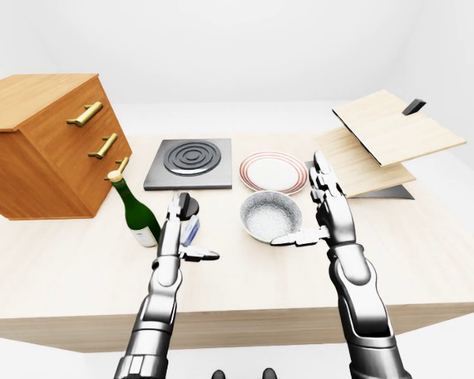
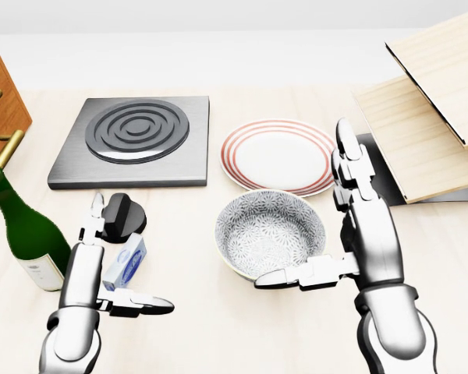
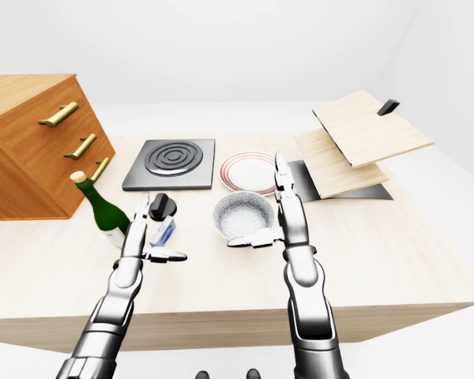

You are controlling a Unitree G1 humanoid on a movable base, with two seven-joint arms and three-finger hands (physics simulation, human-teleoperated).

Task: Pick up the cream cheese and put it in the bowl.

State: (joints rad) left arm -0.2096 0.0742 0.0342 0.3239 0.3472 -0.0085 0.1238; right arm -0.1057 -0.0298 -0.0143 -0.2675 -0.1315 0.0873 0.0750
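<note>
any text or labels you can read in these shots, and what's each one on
Nothing can be read.
Cream cheese: blue oval mark on its white pack, lettering too small to read.
Bottle: pale label low on its side, print too blurred to read.
Bowl, plate, hob, drawers: no text.

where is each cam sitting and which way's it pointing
Head view: on the head, angled down at the bowl and cream cheese; both forearms show.
Left-eye view: head-mounted, wider, facing across the table; full arms show.
Right-eye view: same, shifted sideways.
All three share bowl, left robot hand and right robot hand.
</note>
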